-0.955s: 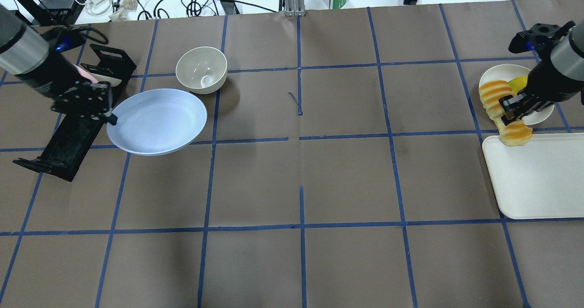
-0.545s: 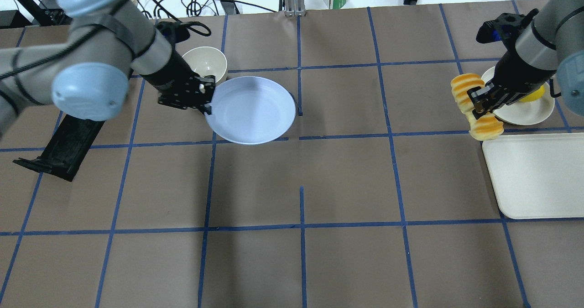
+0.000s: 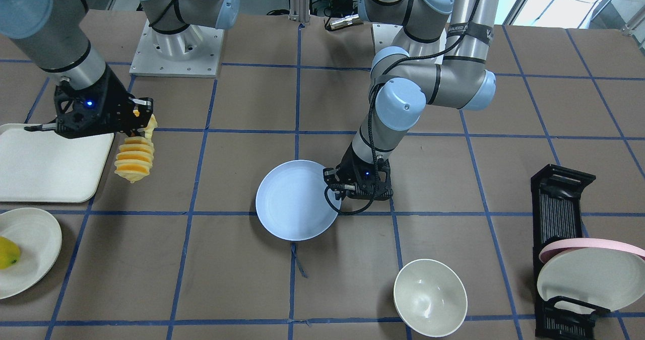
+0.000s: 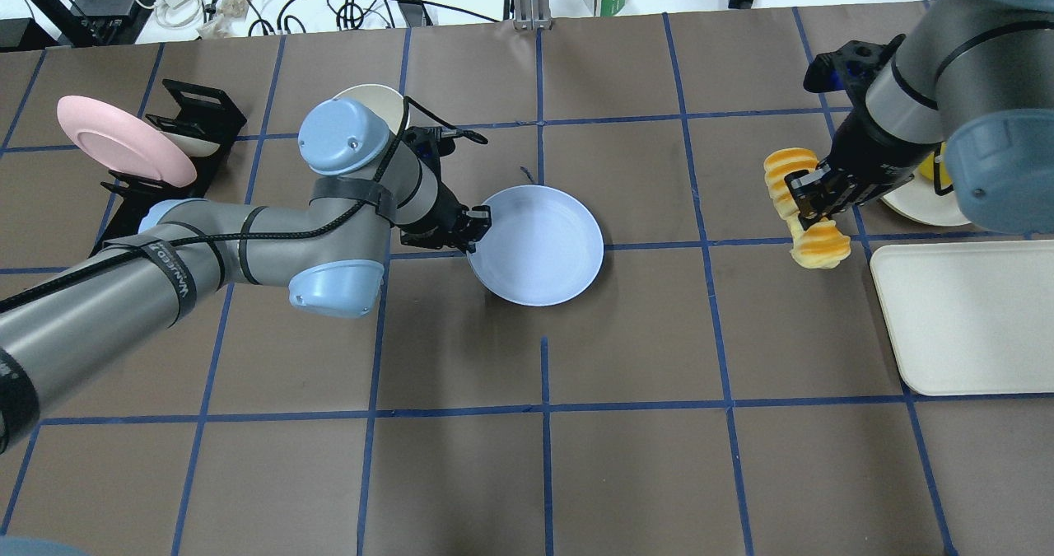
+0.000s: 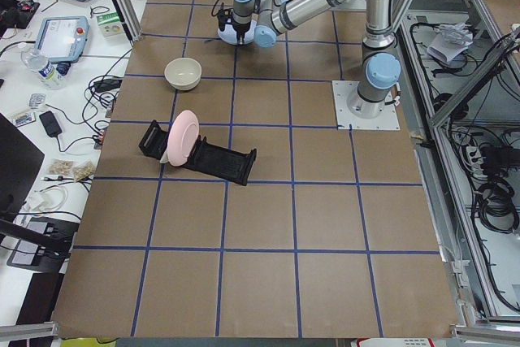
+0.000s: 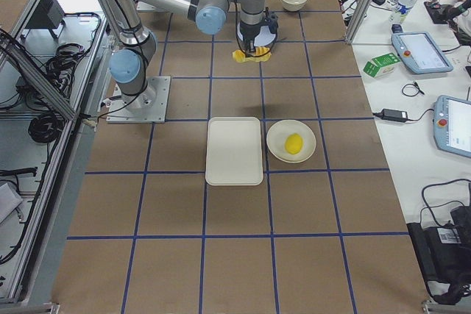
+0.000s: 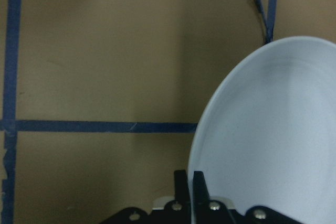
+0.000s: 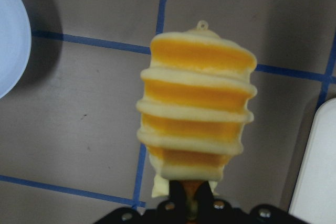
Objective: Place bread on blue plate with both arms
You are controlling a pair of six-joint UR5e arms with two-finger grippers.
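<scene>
The blue plate (image 4: 543, 247) is near the table's centre; it also shows in the front view (image 3: 295, 206) and the left wrist view (image 7: 273, 140). My left gripper (image 4: 476, 225) is shut on its left rim, seen too in the front view (image 3: 335, 185). The bread (image 4: 781, 173), with orange ridged tops and pale sides, hangs in my right gripper (image 4: 811, 202), which is shut across its middle. The right gripper holds it above the table, right of the plate and apart from it. The right wrist view shows the bread (image 8: 194, 108) close up.
A white bowl (image 3: 430, 297) stands behind my left arm. A white tray (image 4: 963, 317) lies at the right edge. A cream plate (image 3: 30, 239) there holds a yellow fruit (image 3: 7, 253). A black rack (image 3: 562, 204) holds a pink plate (image 4: 123, 140) at the far left.
My left arm has carried the blue plate rightward from beside the rack to the table's centre. My right gripper has moved the bread leftward, off the cream plate.
</scene>
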